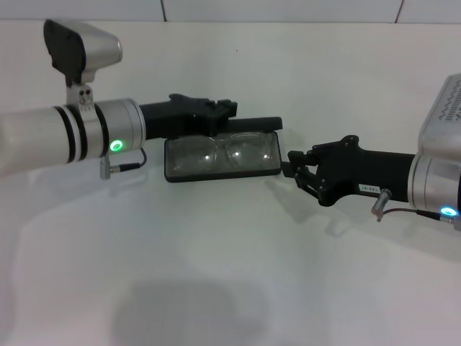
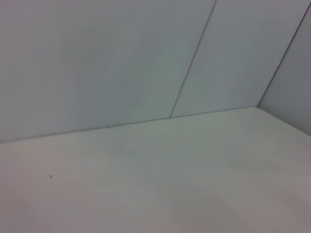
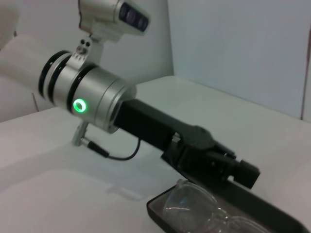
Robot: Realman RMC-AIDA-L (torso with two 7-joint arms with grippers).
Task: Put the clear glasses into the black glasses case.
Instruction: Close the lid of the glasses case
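The black glasses case (image 1: 180,173) lies open in the middle of the table, its lid (image 1: 256,123) standing up along the far side. The clear glasses (image 1: 225,153) lie inside the case on the lining, filling its width. My left gripper (image 1: 227,109) reaches in from the left and sits at the lid's far edge, behind the case. The right wrist view shows the left gripper (image 3: 238,170) just above the lid, with the clear glasses (image 3: 194,206) in the case (image 3: 158,213) below it. My right gripper (image 1: 288,163) grips the case's right end.
The white table (image 1: 230,274) runs wide in front of the case. A tiled wall (image 2: 121,58) rises behind the table. My left arm's cable (image 1: 126,167) hangs near the case's left end.
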